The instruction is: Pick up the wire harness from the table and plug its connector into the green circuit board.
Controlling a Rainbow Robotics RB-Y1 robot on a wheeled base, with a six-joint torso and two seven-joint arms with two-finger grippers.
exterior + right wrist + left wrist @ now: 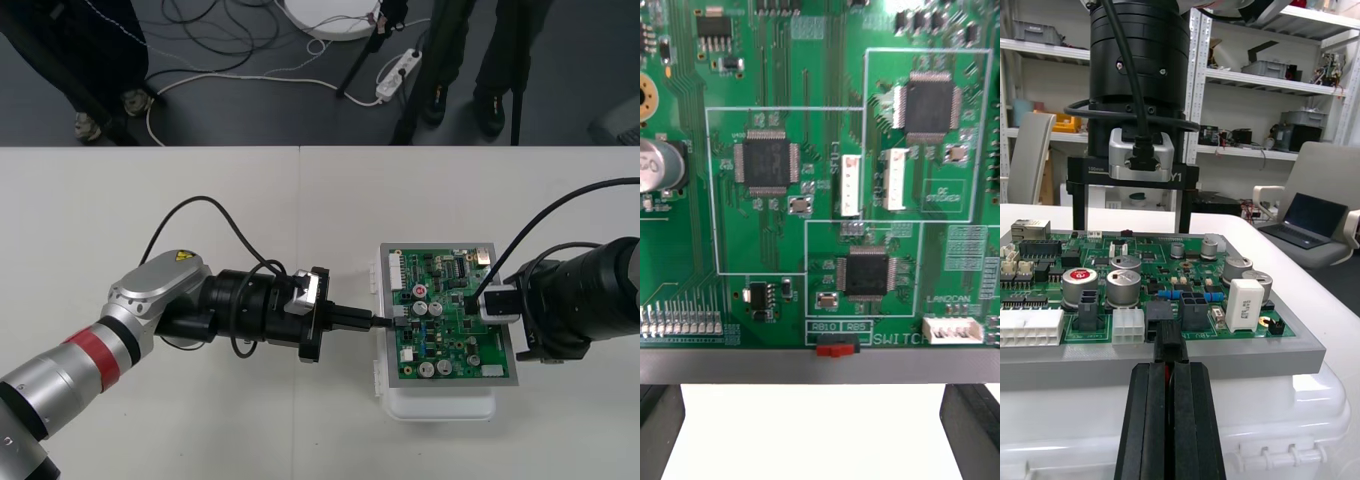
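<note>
Your left gripper (1170, 373) is clenched on the harness's black plug (1169, 343), with a red wire (1159, 367) between its fingers. The plug sits at the near edge of the green circuit board (447, 312); you can't tell whether it is seated. Beyond, your right gripper (470, 305) hangs released over the board's far side.

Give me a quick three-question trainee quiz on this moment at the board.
1. True or false: the left gripper is shut on the harness plug.
2. In the front view, the left gripper meets the green circuit board at its: A) left edge B) far edge C) right edge.
3. Fill in: the right gripper, at the board's opposite side, has its fingers ____.
Key: 1 true; 2 A; 3 open.
</note>
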